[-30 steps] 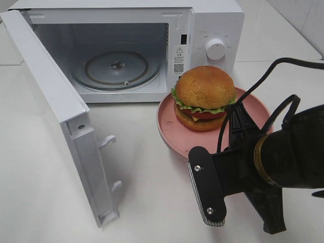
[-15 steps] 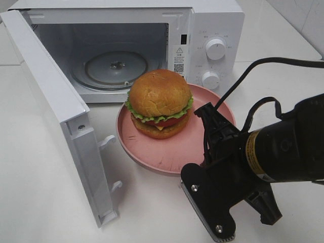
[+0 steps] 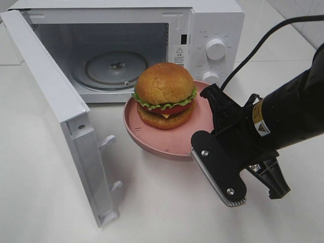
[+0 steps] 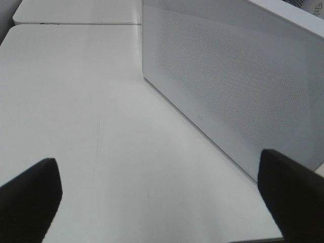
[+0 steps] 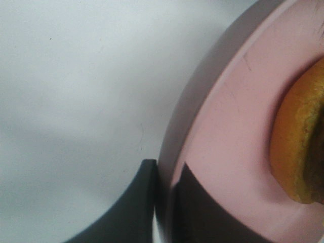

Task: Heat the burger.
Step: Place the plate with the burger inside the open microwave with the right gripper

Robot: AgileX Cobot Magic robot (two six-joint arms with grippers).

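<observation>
While the right pincer is clamped nearly closed on the near rim of the pink plate, the burger sits loose on that plate just ahead of it, between the pincer and the open mouth of the microwave. Judging by its stacked build (glossy bun, lettuce, red layer, patty) it is probably light and soft-sided, with layers that could slide apart or topple if squeezed or tilted, so the stiff plate looks the better thing to hold. The grip is one-sided, though, and the smooth rim may pivot under the burger's weight, so the plate wants carrying level. The glass turntable lies farther ahead, past the burger. The left pincer stands spread wide and empty above the worktop, with the microwave's door just ahead of it.
</observation>
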